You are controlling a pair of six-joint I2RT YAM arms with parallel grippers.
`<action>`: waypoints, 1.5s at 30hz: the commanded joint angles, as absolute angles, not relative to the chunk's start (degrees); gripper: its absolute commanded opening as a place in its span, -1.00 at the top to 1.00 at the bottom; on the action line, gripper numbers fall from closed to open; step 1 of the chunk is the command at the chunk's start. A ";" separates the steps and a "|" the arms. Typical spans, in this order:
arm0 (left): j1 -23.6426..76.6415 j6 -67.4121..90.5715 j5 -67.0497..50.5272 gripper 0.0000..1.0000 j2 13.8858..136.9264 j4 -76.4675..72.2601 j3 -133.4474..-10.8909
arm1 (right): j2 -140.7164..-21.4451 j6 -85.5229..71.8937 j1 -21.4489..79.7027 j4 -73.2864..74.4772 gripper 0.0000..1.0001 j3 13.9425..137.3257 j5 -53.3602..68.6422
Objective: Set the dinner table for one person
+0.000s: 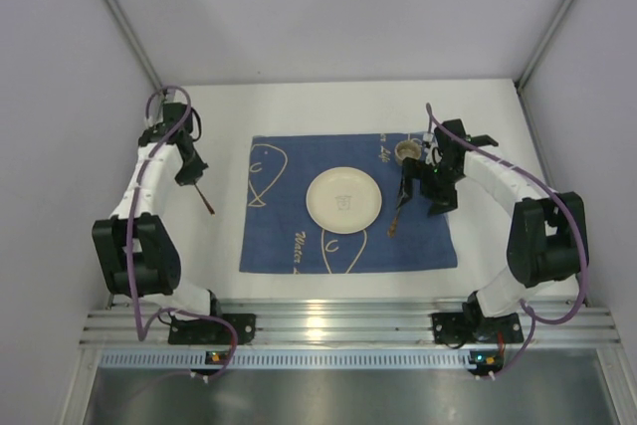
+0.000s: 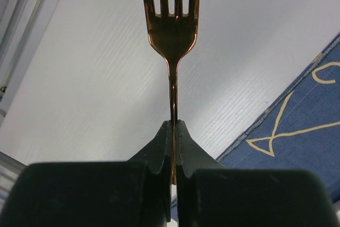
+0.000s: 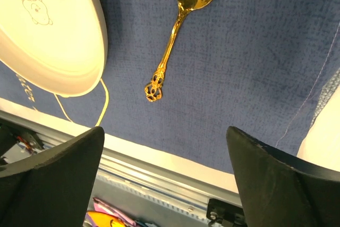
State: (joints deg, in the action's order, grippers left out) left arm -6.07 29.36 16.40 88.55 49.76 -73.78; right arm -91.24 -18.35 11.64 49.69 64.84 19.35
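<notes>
Plate (image 3: 48, 30) — "SWEET DEAR"

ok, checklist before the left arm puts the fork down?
1. Fork clamped in left hand: ok.
2. Fork over the mat: not ok, it hangs over bare table left of the mat.
3. Mat strip left of the plate free: ok.
4. Right hand open, apart from the spoon: ok.
5. Spoon flat on the mat, right of the plate: ok.
6. Fork's height above the table: cannot tell.
</notes>
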 commanded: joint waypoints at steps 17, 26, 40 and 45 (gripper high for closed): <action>22.94 25.66 10.20 1.00 101.86 44.56 -78.31 | -85.26 -18.98 11.25 50.80 -0.99 62.84 16.70; 23.73 24.70 10.19 -0.14 101.08 42.63 -78.05 | -84.55 -19.51 11.25 50.36 -0.99 61.87 15.56; 23.03 3.13 25.57 -0.92 72.90 15.35 -56.61 | -66.73 -20.21 15.19 39.41 -0.99 61.98 8.63; 18.91 -5.63 19.02 -0.97 53.29 -29.93 -22.98 | -47.16 -21.97 17.40 21.47 -1.00 49.86 2.29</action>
